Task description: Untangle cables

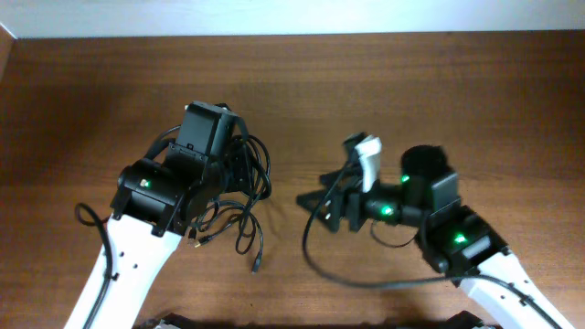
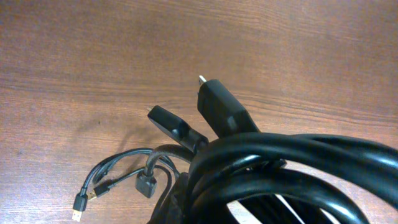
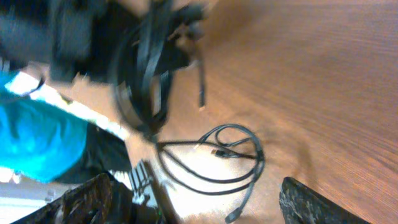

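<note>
The cables (image 1: 249, 187) are a knotted bunch of black cords beside my left gripper (image 1: 227, 153), with loose ends trailing onto the wood. In the left wrist view, thick black loops (image 2: 292, 168) fill the foreground and hide my fingers. Two black plugs (image 2: 221, 109) stick up past the loops, and thin cords with gold-tipped ends (image 2: 79, 208) lie lower left. The left gripper is shut on the bundle. My right gripper (image 1: 315, 203) points left toward the bunch, a short gap away. In its own view the right gripper (image 3: 199, 211) is open and empty, above a thin cable loop (image 3: 239, 158) lying on the table.
The wooden table (image 1: 411, 82) stretches back to a pale wall edge. A black cord (image 1: 315, 251) curves from the right gripper down toward the right arm base. Something blue (image 3: 34, 140) shows at the left edge of the right wrist view.
</note>
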{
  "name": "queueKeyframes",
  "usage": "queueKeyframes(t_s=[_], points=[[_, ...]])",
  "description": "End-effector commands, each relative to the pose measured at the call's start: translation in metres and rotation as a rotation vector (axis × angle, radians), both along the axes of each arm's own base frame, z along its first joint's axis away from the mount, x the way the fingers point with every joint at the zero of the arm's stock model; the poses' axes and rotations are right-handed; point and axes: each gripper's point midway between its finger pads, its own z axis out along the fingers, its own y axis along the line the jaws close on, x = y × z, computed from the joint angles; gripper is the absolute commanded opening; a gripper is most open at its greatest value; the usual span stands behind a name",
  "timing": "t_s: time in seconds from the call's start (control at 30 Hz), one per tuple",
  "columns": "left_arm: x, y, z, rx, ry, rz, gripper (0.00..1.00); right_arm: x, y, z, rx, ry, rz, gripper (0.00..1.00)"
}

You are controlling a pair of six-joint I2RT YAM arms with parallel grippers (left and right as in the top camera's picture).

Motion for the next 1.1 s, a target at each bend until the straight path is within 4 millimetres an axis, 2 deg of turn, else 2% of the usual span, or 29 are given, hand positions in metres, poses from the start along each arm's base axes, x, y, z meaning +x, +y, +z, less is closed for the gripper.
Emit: queueKeyframes(t_s=[0.0, 0.07, 0.1, 0.23, 0.27, 0.33, 0.4, 0.5, 0.53, 0.73, 0.87, 0.97, 1.07], points=[[0.001, 0.0, -0.012, 0.019, 0.051, 0.021, 0.0, -0.007, 0.019, -0.005, -0.098, -0.139, -0.013, 0.85], [-0.003, -0.005, -0.03, 0.044, 0.131, 0.001, 0.0, 0.0, 0.022, -0.008, -0.153, -0.187, -0.101, 0.81], [-0.004, -0.012, -0.034, 0.052, 0.144, -0.021, 0.0, 0.005, 0.02, -0.008, -0.172, -0.206, -0.144, 0.71], [-0.013, -0.038, -0.036, 0.035, 0.151, -0.106, 0.0, 0.016, 0.012, -0.01, -0.203, -0.225, -0.22, 0.51], [-0.013, -0.041, -0.036, 0.034, 0.147, -0.117, 0.0, 0.016, 0.012, -0.01, -0.205, -0.223, -0.219, 0.34], [-0.015, -0.044, -0.035, 0.033, 0.147, -0.123, 0.0, 0.016, 0.011, -0.011, -0.206, -0.217, -0.219, 0.25], [-0.015, -0.043, -0.036, 0.038, 0.147, -0.12, 0.0, 0.013, 0.013, -0.011, -0.198, -0.211, -0.206, 0.25], [-0.009, -0.032, -0.036, 0.079, 0.131, -0.046, 0.0, 0.012, 0.014, -0.011, -0.193, -0.205, -0.199, 0.51], [-0.009, -0.031, -0.037, 0.085, 0.132, -0.044, 0.0, 0.012, 0.014, -0.01, -0.193, -0.205, -0.199, 0.54], [-0.008, -0.027, -0.038, 0.093, 0.13, -0.011, 0.0, 0.006, 0.018, -0.01, -0.179, -0.196, -0.161, 0.54], [-0.012, -0.009, -0.04, 0.178, 0.141, 0.022, 0.0, 0.005, 0.017, -0.013, -0.188, -0.187, -0.159, 0.54], [-0.011, -0.01, -0.039, 0.155, 0.137, 0.064, 0.0, -0.001, 0.022, -0.011, -0.17, -0.18, -0.121, 0.54], [-0.013, -0.028, -0.04, 0.063, 0.157, 0.04, 0.0, -0.004, 0.024, -0.011, -0.163, -0.176, -0.103, 0.54]])
